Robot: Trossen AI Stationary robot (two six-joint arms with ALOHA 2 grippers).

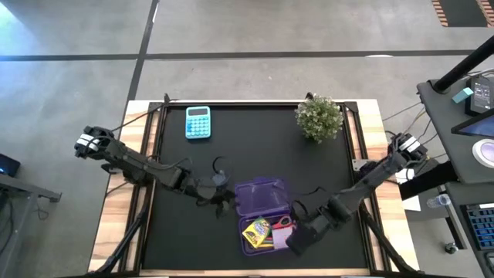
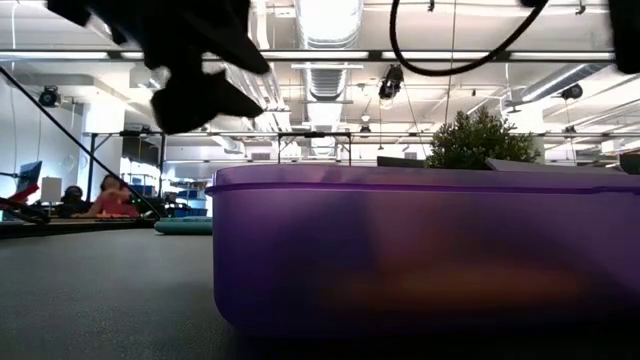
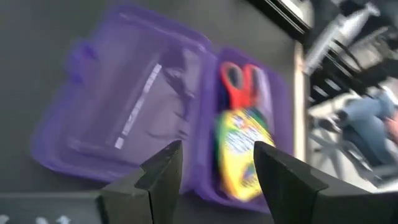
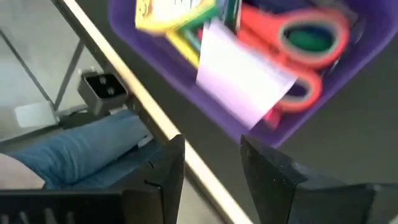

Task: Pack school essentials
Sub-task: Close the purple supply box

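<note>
- Contents: crayon box, red-handled scissors and lilac note pad lie in the purple case.
- Note pad judged light, flimsy; pinch an edge.
- Right gripper hovers beside the case, parted, empty.
- Left gripper hangs wide, empty.

A yellow crayon box lies flat inside an open purple case near the table's front edge. Red-handled scissors lie beside it, handles toward the case's end. A square lilac note pad rests tilted on top, overlapping the scissors and some pens, mostly visible.
</note>
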